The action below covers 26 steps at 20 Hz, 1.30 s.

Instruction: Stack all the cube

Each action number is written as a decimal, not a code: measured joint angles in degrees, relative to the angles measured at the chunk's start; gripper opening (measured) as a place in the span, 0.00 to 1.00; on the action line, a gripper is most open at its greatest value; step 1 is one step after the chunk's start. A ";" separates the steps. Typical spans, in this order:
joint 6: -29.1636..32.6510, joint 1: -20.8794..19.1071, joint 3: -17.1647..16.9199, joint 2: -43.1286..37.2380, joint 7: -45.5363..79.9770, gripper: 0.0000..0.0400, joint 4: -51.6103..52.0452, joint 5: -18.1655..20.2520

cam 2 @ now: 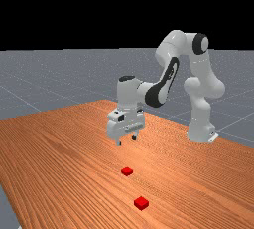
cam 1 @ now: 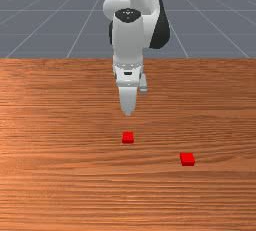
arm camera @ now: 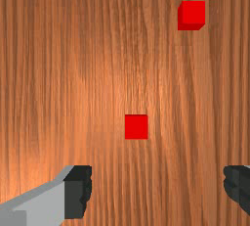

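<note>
Floor, grey with pale lines (cam 2: 39, 84), spreads beyond the gripper (cam 2: 126, 140), under a black backdrop (cam 2: 99, 10). Nearer, the orange-brown wooden table (cam 2: 59, 163) runs beneath the gripper, its grain flat enough, I judge, for cubes to sit steady. The white-and-grey arm (cam 2: 201, 99) reaches out over it to hang the gripper fingers-down, a pose that suits a grasp from above. The gripper stands wide open in the air, with nothing held, leaving ample room for a cube. Two red cubes rest on the wood, unstacked: the near cube (cam 1: 128, 137) low beneath the gripper, whether squarely under it I cannot tell; the far cube (cam 1: 187, 159) farther out from the gripper, toward the front view's right. Their separation should let the fingers close around either one without bumping its neighbour.
</note>
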 joint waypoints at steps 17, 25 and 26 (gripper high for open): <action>-1.02 2.62 -8.91 -11.83 76.19 0.87 -10.96 14.30; 10.50 2.31 -7.70 0.21 75.34 1.00 -8.65 16.95; 11.74 2.50 -7.45 1.97 75.72 1.00 -8.25 17.23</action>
